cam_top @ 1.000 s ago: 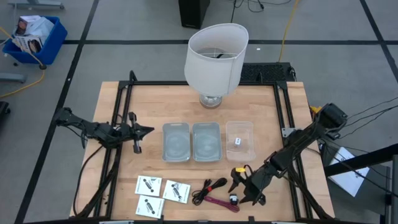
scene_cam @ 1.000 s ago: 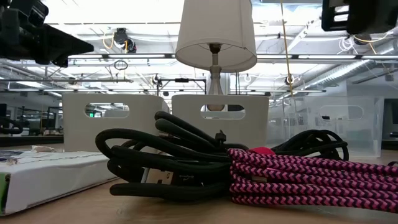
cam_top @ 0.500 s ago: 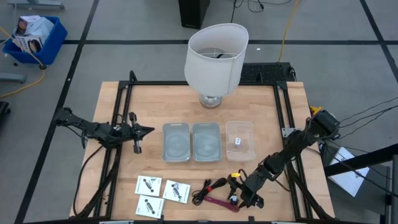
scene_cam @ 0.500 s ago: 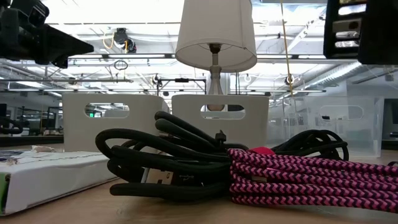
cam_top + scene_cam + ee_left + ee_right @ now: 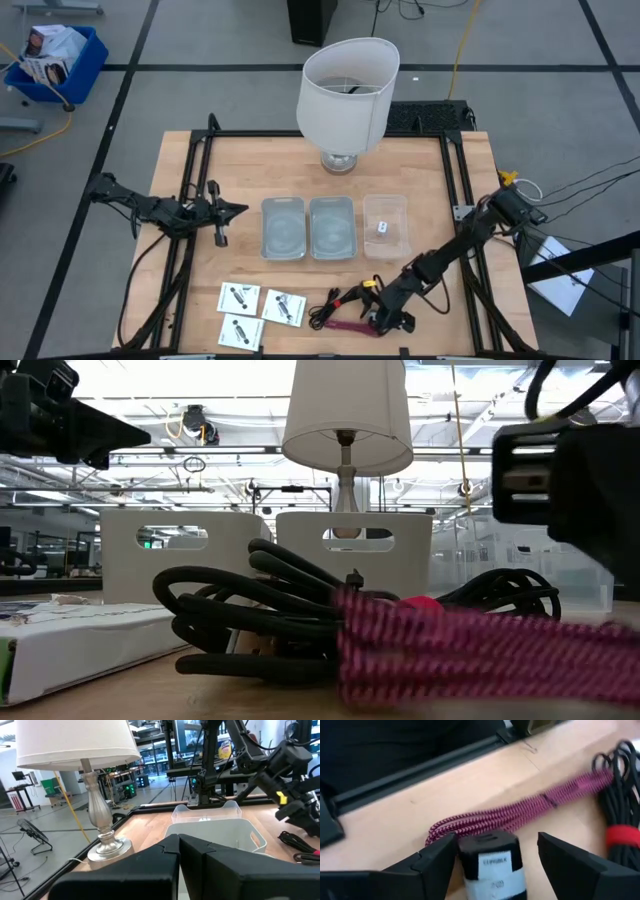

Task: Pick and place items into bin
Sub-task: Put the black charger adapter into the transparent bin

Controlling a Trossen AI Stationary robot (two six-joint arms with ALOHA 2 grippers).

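Observation:
My right gripper (image 5: 383, 314) is low over the table's near right part, open. Its fingers stand on either side of the tiny white-and-black block (image 5: 492, 862). The red cable (image 5: 348, 327) lies on the table just beyond the block (image 5: 520, 815) and shows blurred in the low view (image 5: 470, 650). The black cable (image 5: 338, 300) lies coiled beside it. Three white packets (image 5: 239, 296) (image 5: 284, 307) (image 5: 240, 331) lie flat near the near edge. My left gripper (image 5: 228, 210) waits shut at the table's left. My right gripper comes slanting down from the table's right, one finger (image 5: 437, 865) on each side of the block's black upper part (image 5: 487, 845). The block stands on the table. Whether a finger touches the block or the red cable, I cannot tell.
Two opaque grey bins and a clear one (image 5: 283, 227) (image 5: 331, 226) (image 5: 386, 223) stand in a row mid-table; the right one holds a small white-and-black piece (image 5: 383, 228). The big white lamp (image 5: 347, 85) stands at the far edge. A black frame rail (image 5: 455, 200) borders the table.
My right gripper has moved toward the table's left and come down around the block. The red cable has slid a little toward the table's left and is blurred in the low view now. The black cable and the packets have stayed put.

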